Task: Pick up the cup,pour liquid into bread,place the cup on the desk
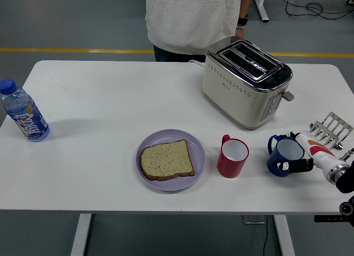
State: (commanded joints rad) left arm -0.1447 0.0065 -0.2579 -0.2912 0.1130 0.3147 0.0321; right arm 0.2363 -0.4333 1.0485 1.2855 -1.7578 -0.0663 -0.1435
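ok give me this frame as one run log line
right hand: shut on blue cup, cup on table | red cup: untouched | bread: on purple plate, dry | left hand: not in view

On the table (99,106), a slice of bread (166,160) lies on a plate (196,145) near the front edge. Right of it stand two cups (233,157) (285,155), the farther one held in the robot's right hand (301,156). A toaster (245,82) sits behind them, a rack (331,128) at far right, a bottle (24,111) far left. A person (191,18) stands behind the table.
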